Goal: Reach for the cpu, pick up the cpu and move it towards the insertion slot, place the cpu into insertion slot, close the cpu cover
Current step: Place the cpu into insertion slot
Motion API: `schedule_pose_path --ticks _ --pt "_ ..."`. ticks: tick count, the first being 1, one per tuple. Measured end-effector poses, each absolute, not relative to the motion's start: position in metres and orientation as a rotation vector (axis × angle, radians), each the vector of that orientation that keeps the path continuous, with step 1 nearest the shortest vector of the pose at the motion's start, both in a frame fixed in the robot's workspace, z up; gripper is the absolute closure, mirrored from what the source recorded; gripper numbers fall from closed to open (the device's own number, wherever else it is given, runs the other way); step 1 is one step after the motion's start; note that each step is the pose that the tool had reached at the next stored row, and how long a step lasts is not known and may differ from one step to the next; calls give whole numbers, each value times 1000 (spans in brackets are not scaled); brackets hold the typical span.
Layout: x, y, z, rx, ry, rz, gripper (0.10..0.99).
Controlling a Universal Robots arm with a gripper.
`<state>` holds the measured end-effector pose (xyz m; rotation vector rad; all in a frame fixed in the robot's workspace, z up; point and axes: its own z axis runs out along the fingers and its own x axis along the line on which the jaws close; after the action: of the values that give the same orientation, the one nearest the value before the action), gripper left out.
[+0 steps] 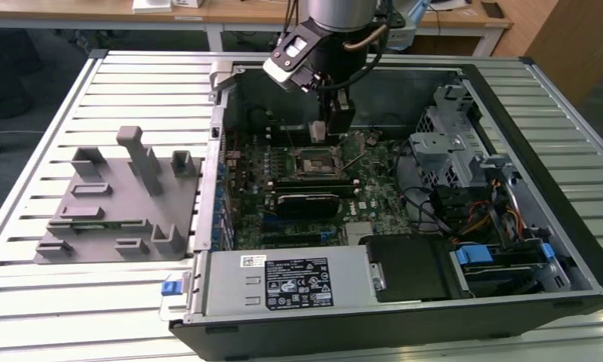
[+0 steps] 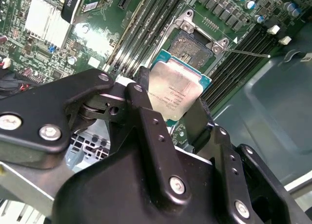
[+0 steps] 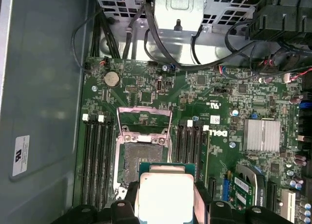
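Observation:
My gripper (image 1: 321,133) hangs inside the open computer case, shut on the cpu (image 2: 176,89), a flat square chip with a silvery top and a tan-green rim. In both wrist views the black fingers (image 2: 142,94) clamp two opposite edges of the chip. The cpu (image 3: 165,193) is held a little above the green motherboard, just beside the insertion slot (image 3: 142,158), which lies bare and dark. The insertion slot (image 1: 315,162) sits just in front of the gripper in the exterior view. The cpu cover (image 3: 145,121) stands flipped open on the slot's right side in the exterior view, and its thin wire lever (image 2: 248,52) is raised.
Long black memory slots (image 3: 96,160) flank the socket on both sides. A black expansion card (image 1: 306,204) lies in front of it. A metal drive cage (image 1: 452,143) and cables fill the exterior view's right. Grey fixture blocks (image 1: 115,204) stand on the slatted table outside the case.

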<state>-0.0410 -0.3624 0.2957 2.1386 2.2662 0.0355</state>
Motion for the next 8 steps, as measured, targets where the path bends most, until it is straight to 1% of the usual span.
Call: schedule_pose_path --ticks 8 --pt "-40 -361 289 2138 2266 35 557"
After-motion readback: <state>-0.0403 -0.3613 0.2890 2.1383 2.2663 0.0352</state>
